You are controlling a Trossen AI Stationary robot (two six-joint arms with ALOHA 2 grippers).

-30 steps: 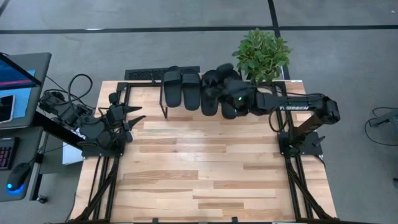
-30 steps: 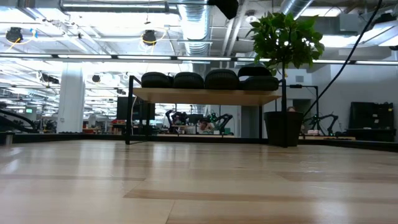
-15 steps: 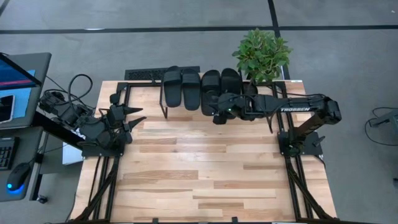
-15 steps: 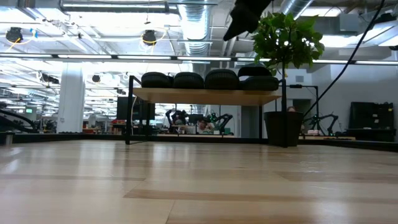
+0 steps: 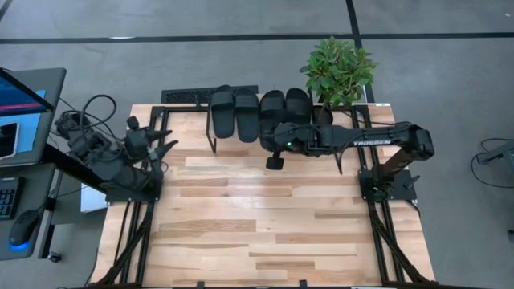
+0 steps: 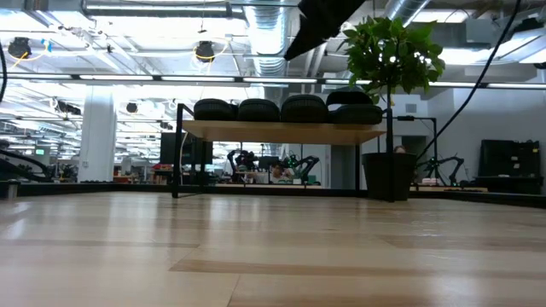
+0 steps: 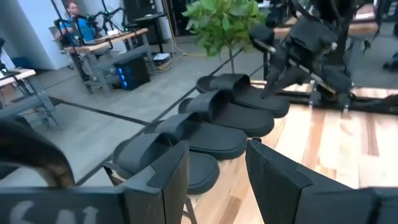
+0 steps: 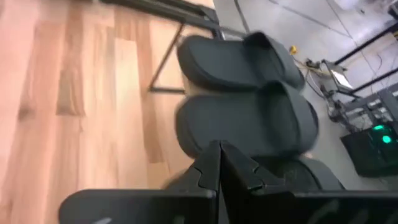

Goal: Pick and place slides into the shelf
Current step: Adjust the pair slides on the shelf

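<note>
Four black slides lie side by side, soles down, on the low light-wood shelf (image 6: 281, 132) at the table's far edge: two on the left (image 5: 222, 112) (image 5: 246, 114) and two on the right (image 5: 272, 108) (image 5: 298, 103). In the low view they form a row (image 6: 258, 109) on the board. My right gripper (image 5: 275, 163) hangs shut just in front of the shelf, above the table, holding nothing; its wrist view shows the closed fingertips (image 8: 219, 162) before two slides (image 8: 249, 121). My left gripper (image 5: 165, 147) waits open at the table's left edge, its fingers (image 7: 217, 180) facing the row of slides (image 7: 230, 115).
A potted green plant (image 5: 339, 68) stands just behind the shelf's right end. A black strip (image 5: 193, 96) lies behind the table's far edge. A side desk with a monitor (image 5: 20, 96) and a mouse is to the left. The plank tabletop (image 5: 257, 217) stretches toward the near edge.
My right gripper has drawn back from above the two right slides toward the table's near edge and a little left, uncovering them; both lie on the shelf. My left arm has shifted slightly toward the table's left edge.
</note>
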